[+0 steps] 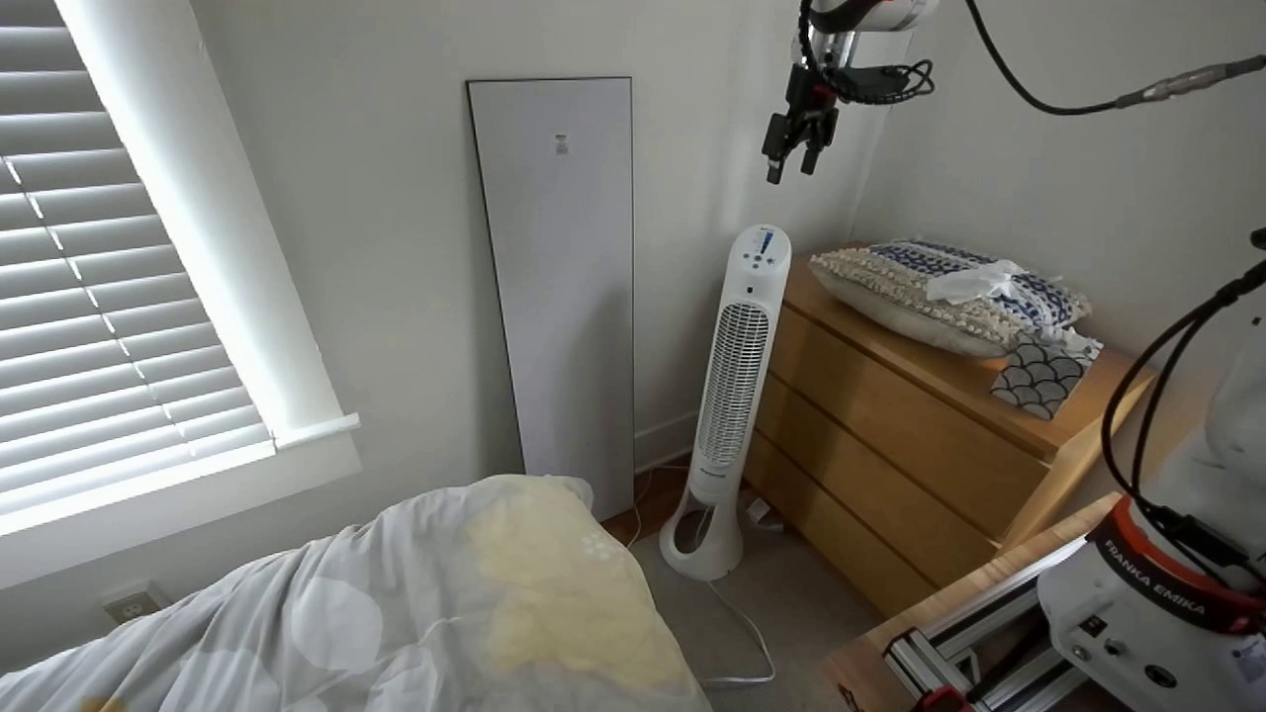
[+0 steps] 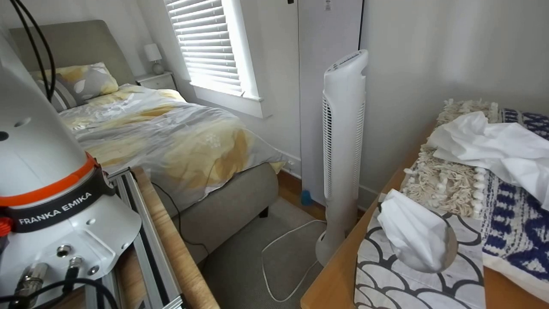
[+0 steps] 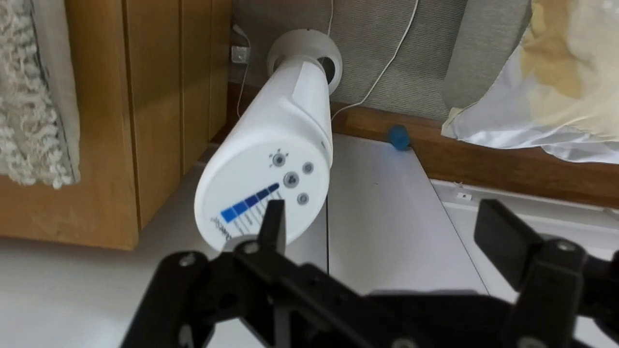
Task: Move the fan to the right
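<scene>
The fan (image 1: 734, 381) is a tall slim white tower with a grey grille and a round base. It stands upright on the floor beside the dresser; it also shows in an exterior view (image 2: 343, 141). In the wrist view its rounded top (image 3: 256, 193) with buttons and a blue scale lies at left centre, partly behind the left finger. My gripper (image 1: 792, 170) hangs above the fan's top, apart from it. In the wrist view the gripper (image 3: 381, 215) has its fingers wide apart with nothing between them, and the fan's top lies off toward the left finger.
The wooden dresser (image 1: 870, 425) with a cushion (image 1: 930, 297) and a tissue box (image 1: 1046, 376) stands close beside the fan. A flat white panel (image 1: 564, 297) leans on the wall behind. The bed (image 1: 445, 613) is on the fan's opposite side. A white cord (image 2: 268, 266) lies on the floor.
</scene>
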Robot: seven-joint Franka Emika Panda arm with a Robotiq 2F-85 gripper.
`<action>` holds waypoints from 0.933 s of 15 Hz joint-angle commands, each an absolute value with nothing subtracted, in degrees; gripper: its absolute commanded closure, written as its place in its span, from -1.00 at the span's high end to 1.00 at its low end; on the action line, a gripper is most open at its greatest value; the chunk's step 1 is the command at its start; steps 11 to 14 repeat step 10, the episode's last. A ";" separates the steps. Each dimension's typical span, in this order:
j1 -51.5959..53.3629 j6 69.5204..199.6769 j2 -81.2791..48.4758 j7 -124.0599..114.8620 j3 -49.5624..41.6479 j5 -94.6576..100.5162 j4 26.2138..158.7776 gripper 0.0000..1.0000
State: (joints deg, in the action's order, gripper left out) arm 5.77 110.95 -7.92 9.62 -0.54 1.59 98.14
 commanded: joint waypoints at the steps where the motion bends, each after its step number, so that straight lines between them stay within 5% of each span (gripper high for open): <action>1: 4.76 111.51 2.54 0.46 0.73 0.15 112.13 1.00; 5: 3.90 116.18 11.68 0.66 0.71 3.46 124.34 1.00; 6: 4.05 111.87 4.97 0.43 0.94 1.63 115.89 1.00; 14: 3.59 114.62 10.24 0.60 0.86 2.33 122.15 1.00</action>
